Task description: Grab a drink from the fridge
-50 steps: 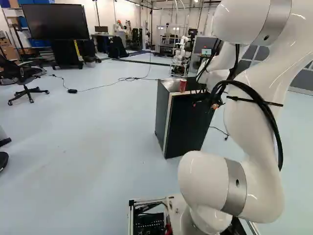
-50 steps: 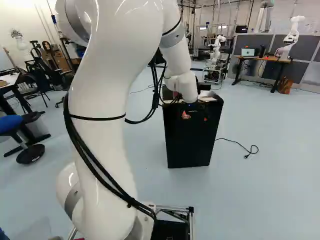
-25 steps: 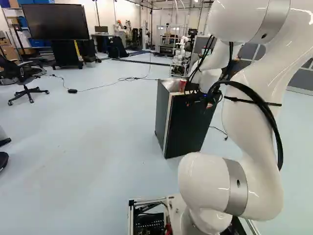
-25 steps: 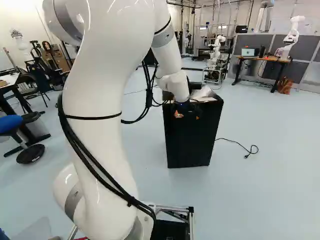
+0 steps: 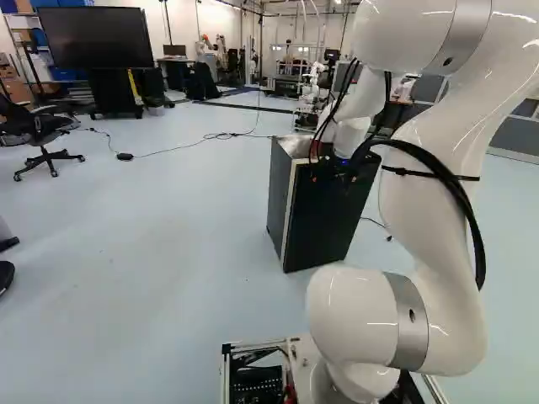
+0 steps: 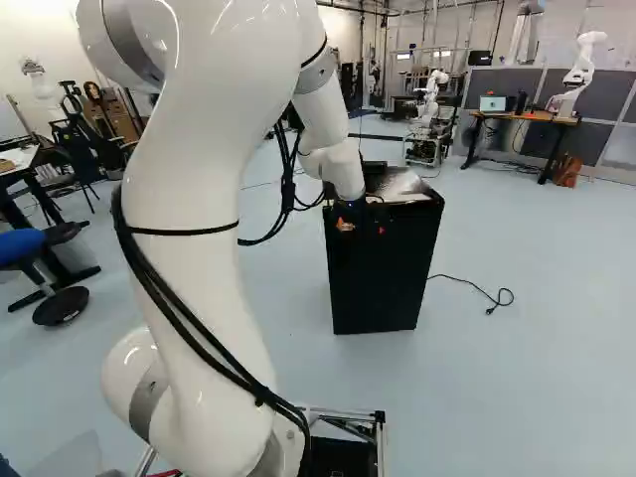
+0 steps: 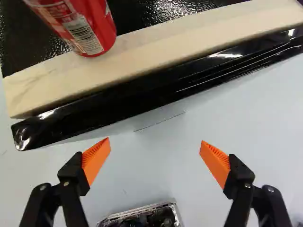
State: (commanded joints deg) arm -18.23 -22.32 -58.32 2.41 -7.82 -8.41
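Note:
In the right base view my gripper [image 6: 363, 228] hangs at the near upper edge of the black fridge [image 6: 386, 273]. The wrist view shows the gripper [image 7: 155, 150] open, its orange pads wide apart with only floor seen between them. Ahead of the fingers is the fridge's pale front strip [image 7: 156, 53] above its black door edge. A red can [image 7: 92, 28] stands on top at that strip, ahead of one finger and off to the side; its upper part is cut off. Cables and the wrist mostly cover the can in the left base view.
The fridge's metallic top [image 5: 295, 146] lies beside the wrist. A cable [image 6: 467, 288] runs over the floor beside the fridge. Further back are another robot [image 6: 581, 70] by a desk, a large screen [image 5: 97, 38] and an office chair [image 5: 42, 139].
My arm's wrist and gripper have shifted left along the fridge's near upper edge in both base views. The base and the fridge have stayed put.

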